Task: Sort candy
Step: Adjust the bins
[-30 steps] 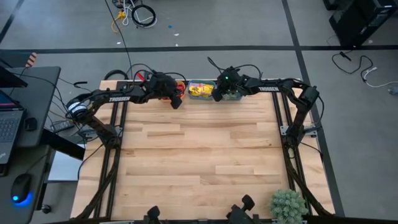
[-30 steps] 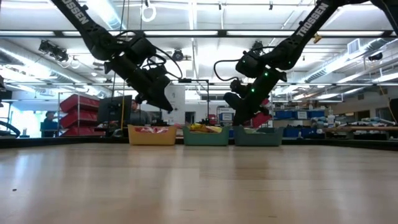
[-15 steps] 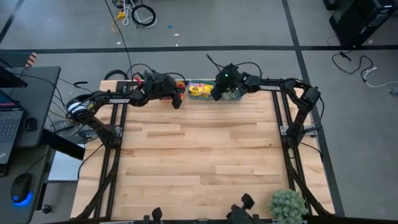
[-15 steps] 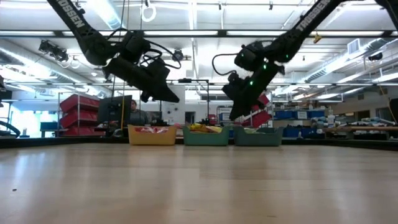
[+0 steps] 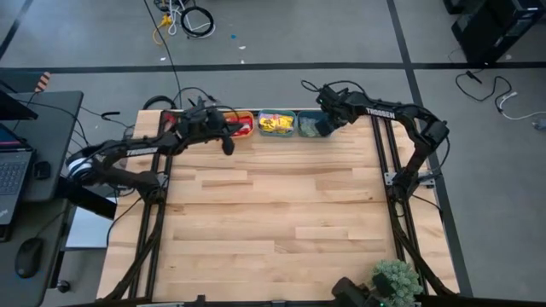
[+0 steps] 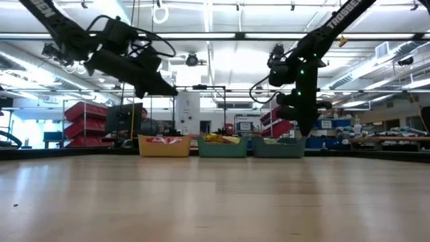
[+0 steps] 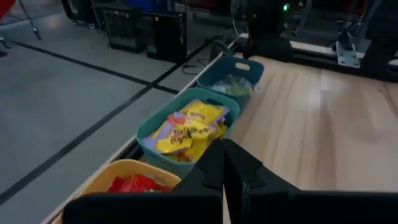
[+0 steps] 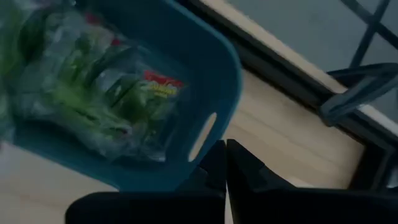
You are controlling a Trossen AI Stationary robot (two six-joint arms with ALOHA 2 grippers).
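Change: both my arms have pulled back from the bowls since a second ago; the left swung out toward the counter's left side, the right drew toward the right end of the row.
Left claw (image 5: 227, 146): fingers pressed together, holding nothing, hanging above the counter just in front of the orange bowl (image 5: 241, 124); in the low view it sits high, well above the bowls (image 6: 160, 86).
Right claw (image 5: 325, 130): fingers pressed together, empty, above the near right corner of the right teal bowl (image 5: 308, 124); in the low view it points straight down (image 6: 306, 128).
Red candy (image 7: 134, 184): lying in the orange bowl (image 7: 118, 171) at the left end of the row.
Yellow candy (image 7: 189, 127): heaped in the middle teal bowl (image 7: 149, 134), filling it to the rim.
Green candy (image 8: 93, 93): pale green and clear packets piled in the right teal bowl (image 8: 217, 74); one shows a red and yellow label.
Row: I see the three bowls side by side along the counter's far edge (image 5: 273, 213), nearly touching.
Counter: pale wood planks; a small green plant (image 5: 395, 281) stands at the near right corner.
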